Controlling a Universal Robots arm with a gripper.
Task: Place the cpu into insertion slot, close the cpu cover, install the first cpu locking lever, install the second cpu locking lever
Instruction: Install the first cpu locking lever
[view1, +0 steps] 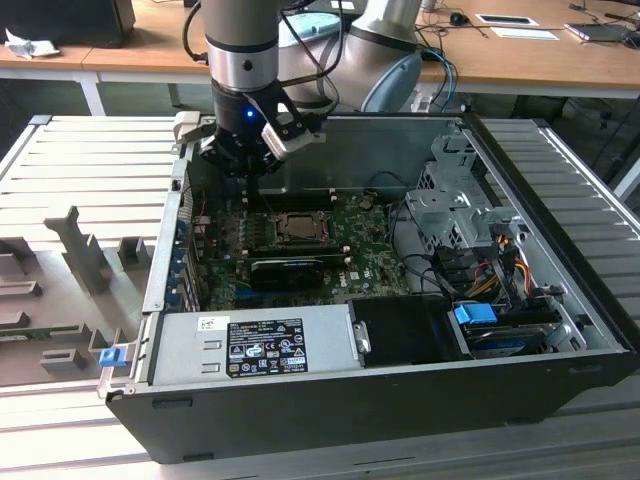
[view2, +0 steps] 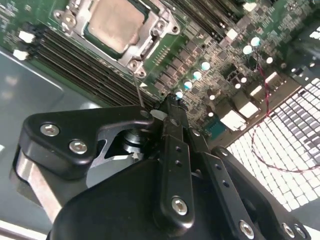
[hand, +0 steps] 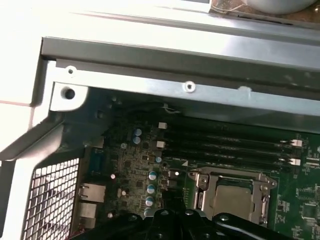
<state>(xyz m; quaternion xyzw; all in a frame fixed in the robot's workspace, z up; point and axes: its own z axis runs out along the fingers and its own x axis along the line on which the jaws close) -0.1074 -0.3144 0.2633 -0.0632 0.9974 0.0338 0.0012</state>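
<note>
One cpu (view2: 112, 22) lies just ahead of the claw (view2: 169, 107), whose fingers look pinched together.

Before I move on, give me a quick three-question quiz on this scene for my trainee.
1. True or false: the cpu lies under the lowered cpu cover.
2. In the exterior view, the end effector hangs over: A) the power supply; B) the motherboard beside the cpu; C) the drive cage.
3. In the second wrist view, what thin metal rod rises from the cpu cover's corner towards the end effector?
Key: 1 true; 2 B; 3 a locking lever.
</note>
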